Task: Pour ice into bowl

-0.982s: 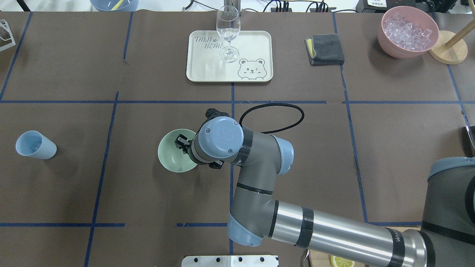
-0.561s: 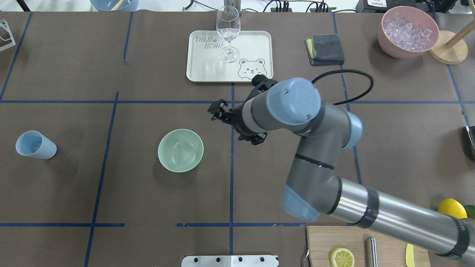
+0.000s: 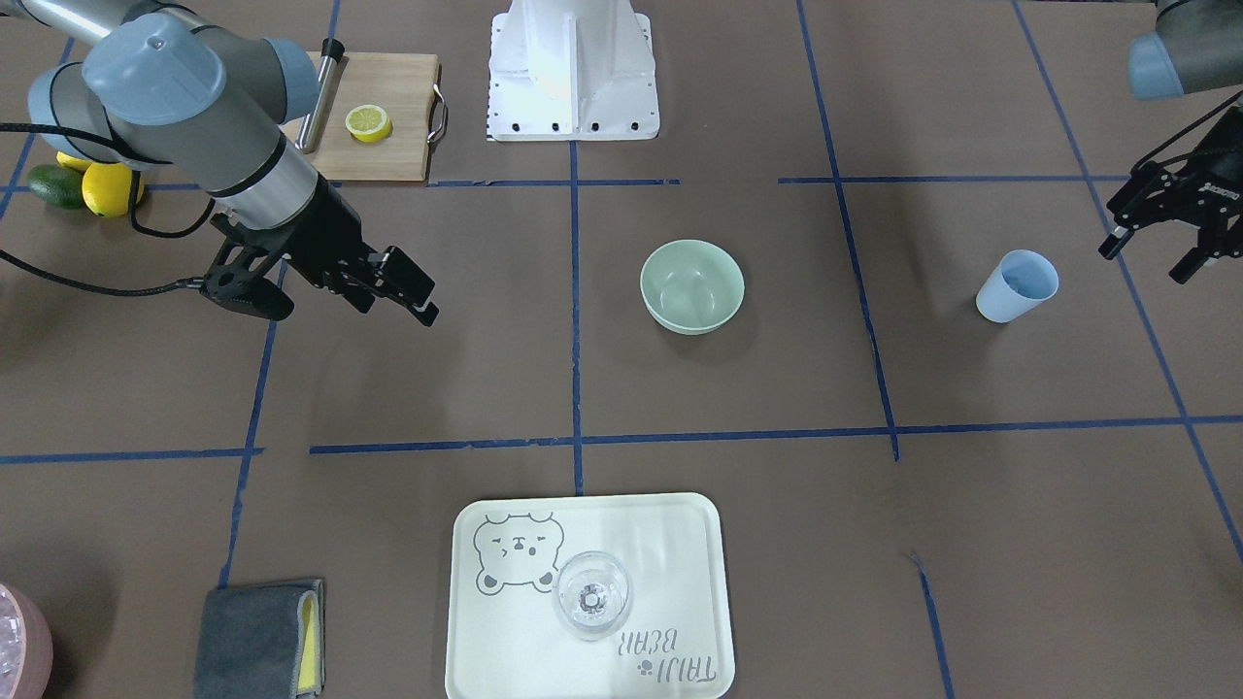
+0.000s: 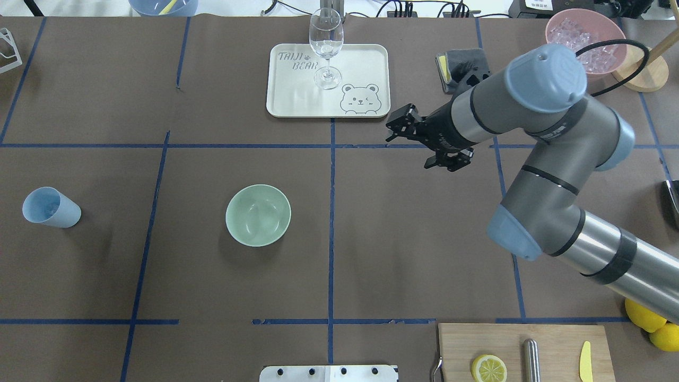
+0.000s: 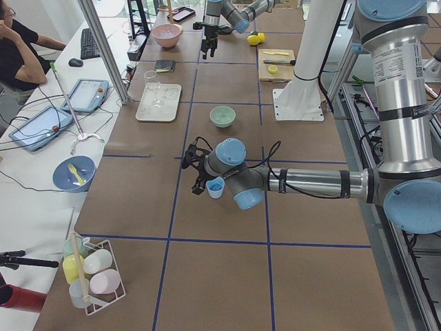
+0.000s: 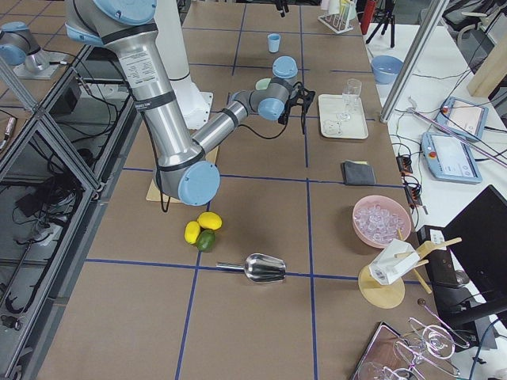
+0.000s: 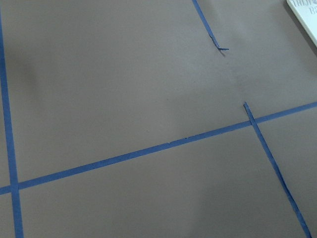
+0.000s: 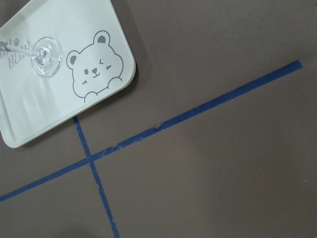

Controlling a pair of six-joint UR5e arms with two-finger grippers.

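The pale mint-green bowl stands empty at mid-table, also in the front view. Clear ice cubes fill the pink bowl at the far right corner, partly behind my right arm. A blue cup stands at the left; I cannot tell what it holds. My right gripper hovers open and empty near the tray's right corner, well away from the bowl. My left gripper is open and empty, just beside and above the blue cup.
A cream bear tray holds a wine glass at the back. A grey cloth lies behind my right arm. A cutting board with a lemon slice and a knife, lemons and a metal scoop lie at the near right.
My right arm has swung from over the mint bowl to the right and back, towards the tray's corner. The bowl stays where it was, uncovered.
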